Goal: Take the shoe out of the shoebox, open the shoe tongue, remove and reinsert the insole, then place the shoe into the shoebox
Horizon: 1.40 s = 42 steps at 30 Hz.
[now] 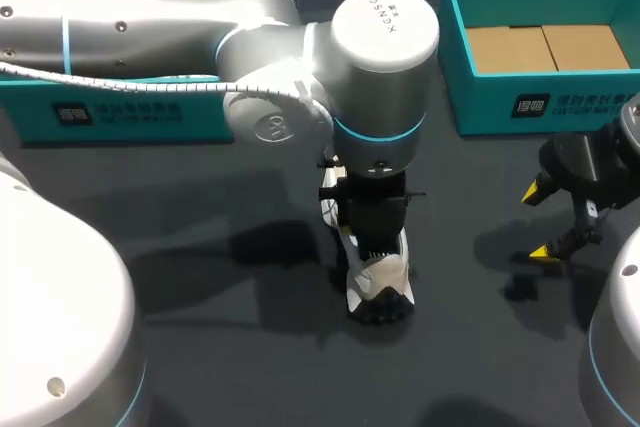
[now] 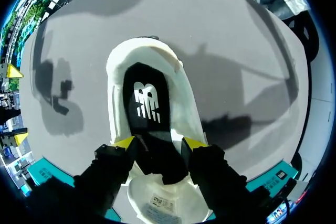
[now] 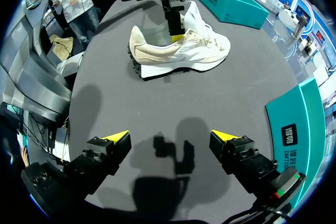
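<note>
Head view: the left arm's wrist hides most of the cream-and-white shoe, which stands on the dark matte table, well apart from the teal cardboard shoebox. Left gripper sits in the shoe's mouth over the black insole — gripping or not, can't tell. Right gripper hangs spread wide, holding nothing — knobbly black sole visible from there.

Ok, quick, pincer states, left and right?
Left pincer: in the shoe opening, at the insole; grip cannot be told.
Right pincer: open, empty.
</note>
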### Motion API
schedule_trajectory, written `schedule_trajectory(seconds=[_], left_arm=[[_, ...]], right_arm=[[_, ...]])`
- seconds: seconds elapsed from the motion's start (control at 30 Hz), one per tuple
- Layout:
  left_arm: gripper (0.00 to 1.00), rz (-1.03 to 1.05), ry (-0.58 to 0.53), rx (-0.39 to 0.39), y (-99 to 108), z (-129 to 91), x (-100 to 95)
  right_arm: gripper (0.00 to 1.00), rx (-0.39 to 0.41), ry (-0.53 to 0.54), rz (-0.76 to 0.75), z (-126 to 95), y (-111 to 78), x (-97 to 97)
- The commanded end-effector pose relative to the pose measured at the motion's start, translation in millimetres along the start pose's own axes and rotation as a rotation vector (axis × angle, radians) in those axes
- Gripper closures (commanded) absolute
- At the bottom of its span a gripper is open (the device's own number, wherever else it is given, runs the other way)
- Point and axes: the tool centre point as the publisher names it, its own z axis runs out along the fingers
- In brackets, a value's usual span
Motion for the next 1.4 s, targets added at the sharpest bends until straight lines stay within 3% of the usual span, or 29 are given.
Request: schedule_trajectory(seconds=[0.03,0.2,0.33,0.6,1.07,1.13,1.4], left_arm=[[0.36,0.003,-0.007,-0.001,-2.8,1.1,1.5],[0.49,-0.007,-0.02,-0.007,-6.9,1.2,3.1],[0.5,-0.048,-0.031,-0.005,-4.5,1.7,4.8],[0.32,-0.125,-0.032,-0.004,2.1,3.2,5.4],[0.11,-0.143,-0.033,0.03,12.7,-1.5,-0.8],[0.02,-0.145,-0.031,0.035,16.8,-2.5,-0.5],[0.0,-0.17,-0.032,0.073,30.0,-6.8,2.1]], right_arm=[[0.0,0.001,-0.002,0.0,-0.1,-0.4,1.5],[0.0,0.001,-0.002,0.0,-0.1,-0.4,1.5],[0.0,0.001,-0.002,0.0,-0.1,-0.4,1.5],[0.0,0.001,-0.002,0.0,-0.1,-0.4,1.5],[0.0,0.001,-0.002,0.0,-0.1,-0.4,1.5],[0.0,0.001,-0.002,0.0,-0.1,-0.4,1.5],[0.0,0.001,-0.002,0.0,-0.1,-0.4,1.5]])
